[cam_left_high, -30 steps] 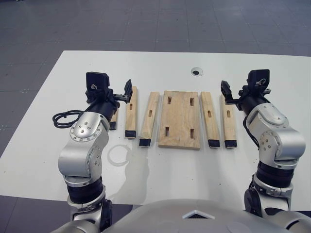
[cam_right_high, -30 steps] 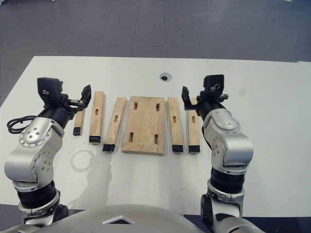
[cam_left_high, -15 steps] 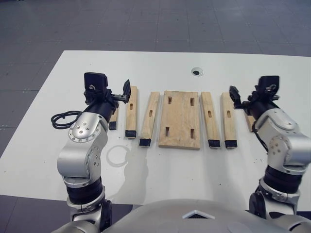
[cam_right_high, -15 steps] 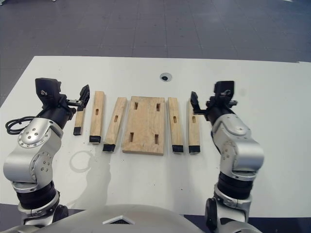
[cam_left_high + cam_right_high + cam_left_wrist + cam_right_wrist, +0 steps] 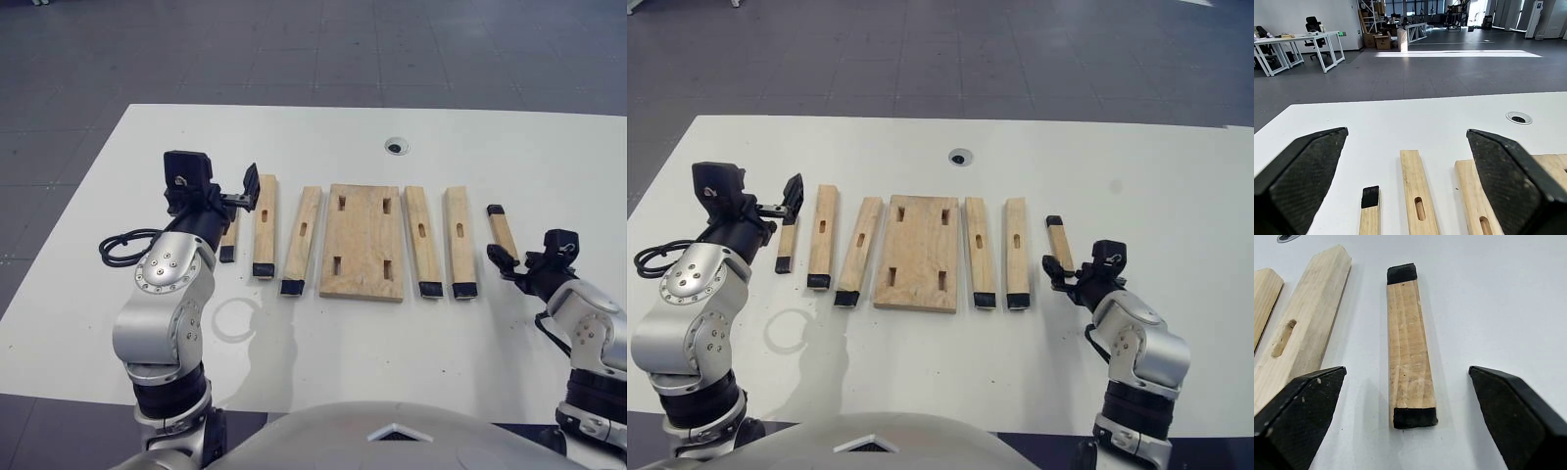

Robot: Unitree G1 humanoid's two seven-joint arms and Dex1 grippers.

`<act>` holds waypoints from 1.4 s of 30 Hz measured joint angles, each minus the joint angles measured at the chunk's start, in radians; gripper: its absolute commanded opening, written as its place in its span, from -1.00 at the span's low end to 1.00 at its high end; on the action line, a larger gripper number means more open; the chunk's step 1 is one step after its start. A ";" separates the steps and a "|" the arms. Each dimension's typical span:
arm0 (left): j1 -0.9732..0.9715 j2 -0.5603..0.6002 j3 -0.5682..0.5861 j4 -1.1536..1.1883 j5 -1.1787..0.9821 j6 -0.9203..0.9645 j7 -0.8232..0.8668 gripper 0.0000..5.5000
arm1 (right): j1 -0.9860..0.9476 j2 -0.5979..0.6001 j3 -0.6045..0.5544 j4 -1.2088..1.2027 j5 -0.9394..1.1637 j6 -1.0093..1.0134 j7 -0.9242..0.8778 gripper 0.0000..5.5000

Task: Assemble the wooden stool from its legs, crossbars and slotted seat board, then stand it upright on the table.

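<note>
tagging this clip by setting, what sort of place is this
Probably an open lab or workshop hall: a white table on grey tiled floor, with desks, an office chair and cardboard boxes behind.

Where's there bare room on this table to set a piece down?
Free: the far strip of the table behind the parts, either side of the cable port; the near strip in front of the seat board; the right end beyond the short crossbar. Crowded: the middle row, legs lying close beside the board.
</note>
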 measured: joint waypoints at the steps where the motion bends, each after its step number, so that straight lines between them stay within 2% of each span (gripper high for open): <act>1: -0.001 0.000 0.000 -0.002 0.000 0.002 0.000 0.64 | 0.008 -0.006 0.011 0.010 -0.006 -0.016 0.007 0.68; 9: -0.017 0.000 0.000 -0.020 -0.001 0.021 0.001 0.64 | 0.043 -0.020 0.068 0.036 -0.039 -0.111 0.013 0.68; 25: -0.111 -0.072 0.051 -0.059 -0.046 0.113 0.024 0.62 | 0.084 -0.044 0.085 0.049 -0.048 -0.175 0.007 -0.51; 35: -0.113 -0.092 0.050 -0.057 -0.048 0.113 0.042 0.62 | 0.030 -0.068 0.104 0.057 -0.039 -0.145 0.005 -0.53; 39: -0.132 -0.088 0.085 -0.015 -0.118 0.160 -0.007 0.62 | -0.163 -0.073 0.065 0.079 -0.026 -0.138 -0.028 -0.53; 42: -0.206 -0.079 0.160 0.055 -0.288 0.252 -0.128 0.62 | -0.303 -0.088 0.060 0.045 -0.027 -0.170 -0.039 -0.53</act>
